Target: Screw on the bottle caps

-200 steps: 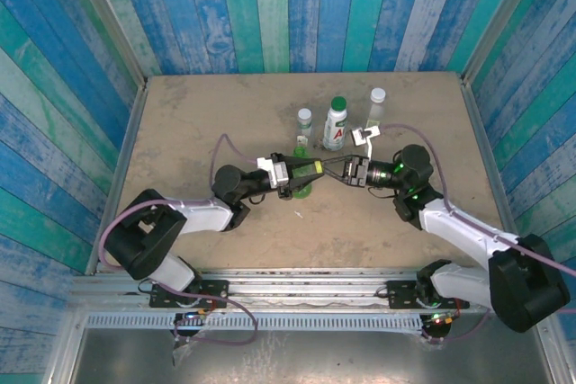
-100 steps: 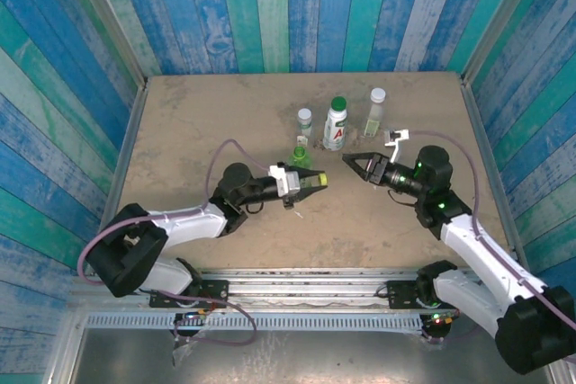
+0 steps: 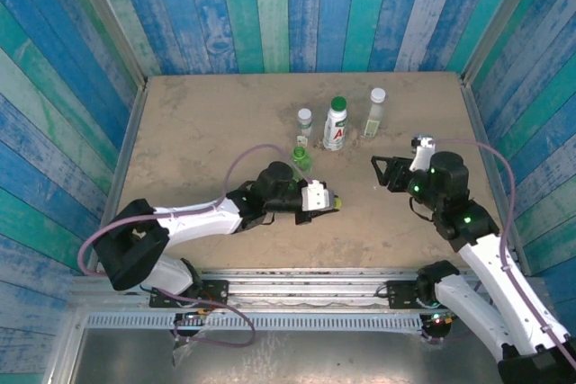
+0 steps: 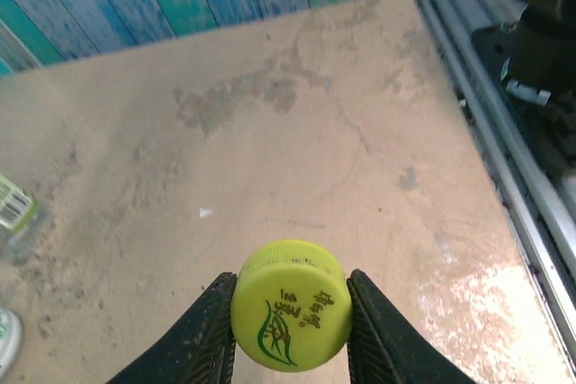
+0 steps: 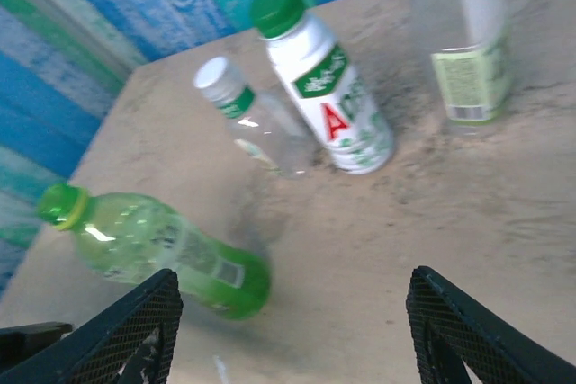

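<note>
My left gripper (image 4: 291, 312) is shut on a yellow-green bottle cap (image 4: 291, 303) printed with a leaf, held above bare table; from above, this gripper (image 3: 331, 197) sits just near-right of the translucent green bottle (image 3: 301, 159). That green bottle (image 5: 162, 254) stands uncapped and free. My right gripper (image 5: 292, 312) is open and holds nothing; the top view shows it (image 3: 380, 171) apart to the right of the bottles. Behind stand the white bottle (image 5: 328, 96) with a dark green cap (image 5: 276, 6), a short clear bottle (image 5: 261, 128) with a white cap (image 5: 214, 74), and a tall clear bottle (image 5: 463, 42).
Blue and green plank walls (image 3: 270, 6) close in the table (image 3: 198, 123) on three sides. A metal rail (image 3: 306, 281) runs along the near edge by the arm bases. Bare tabletop lies left of the bottles and between the two grippers.
My right gripper has opened and pulled back to the right, away from the green bottle. My left gripper has carried the yellow-green cap toward the near right.
</note>
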Controlling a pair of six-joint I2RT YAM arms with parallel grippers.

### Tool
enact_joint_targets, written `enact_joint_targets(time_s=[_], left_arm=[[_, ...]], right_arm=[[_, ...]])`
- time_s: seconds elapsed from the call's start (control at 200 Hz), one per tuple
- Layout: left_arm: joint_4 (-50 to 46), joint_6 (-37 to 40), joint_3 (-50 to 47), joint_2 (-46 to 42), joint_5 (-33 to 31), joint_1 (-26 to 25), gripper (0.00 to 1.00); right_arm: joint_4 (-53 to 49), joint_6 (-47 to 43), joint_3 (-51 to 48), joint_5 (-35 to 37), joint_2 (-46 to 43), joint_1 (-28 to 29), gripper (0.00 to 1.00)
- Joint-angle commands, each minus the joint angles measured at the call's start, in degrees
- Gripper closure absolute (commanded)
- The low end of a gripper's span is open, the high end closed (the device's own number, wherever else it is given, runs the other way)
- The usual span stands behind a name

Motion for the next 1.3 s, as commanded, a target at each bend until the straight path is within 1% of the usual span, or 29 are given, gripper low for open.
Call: enact_joint_targets(time_s=[0.0,0.05,0.07,0.185,0.305,0.481,0.646,0.811,0.941,1.036,1.126,1.196,1.297], left_arm=[[-9.9,3.3,3.3,3.7,-5.7,-0.8,0.66],[-11.6,3.6,4.5,4.7,-6.9,-0.8,0.66],[-12.1,3.7,5.0,5.1,-7.2,-2.6,0.66],[-17.1,5.2,8.2,8.6,-9.2,-4.2,0.66],[-23.5,5.9,12.4,13.5,-10.5,-5.3,0.66],[-29.1,6.2,16.7,18.8,-12.4,-6.6,0.66],[-34.6,6.3,20.3,22.6,-10.5,-7.0,0.65],[-38.1,5.8,22.6,25.9,-10.7,-7.2,0.65],[-38.0,5.4,23.2,27.1,-9.8,-7.3,0.63],[-34.1,4.4,21.4,25.5,-9.7,-7.3,0.61],[-30.0,4.0,19.1,23.1,-10.1,-7.3,0.47],[-28.4,3.8,18.4,21.6,-9.3,-7.3,0.43],[-26.7,3.5,17.3,19.5,-8.3,-7.3,0.41]], right_arm=[[-4.8,-3.0,-1.1,10.3,-3.9,-0.2,0.25],[-4.5,-3.4,-2.0,12.2,-6.1,-0.2,0.21],[-4.5,-3.5,-2.3,12.8,-6.9,-0.2,0.2],[-4.8,-4.1,-3.6,14.8,-10.0,-0.2,0.16],[-6.6,-4.9,-3.4,14.3,-10.3,-0.2,0.16],[-7.2,-5.2,-3.7,13.7,-10.4,-0.2,0.16],[-6.9,-5.0,-3.7,13.5,-9.5,-0.2,0.17],[-6.6,-4.7,-3.3,13.1,-8.4,-0.2,0.18],[-6.6,-4.5,-3.4,13.5,-7.9,-0.2,0.19],[-6.5,-4.0,-3.3,13.0,-7.2,-0.2,0.2],[-6.0,-3.7,-3.4,12.1,-6.3,-0.2,0.2],[-5.7,-3.6,-3.4,11.4,-5.6,-0.2,0.2],[-5.2,-3.6,-3.2,10.4,-4.7,-0.2,0.2]])
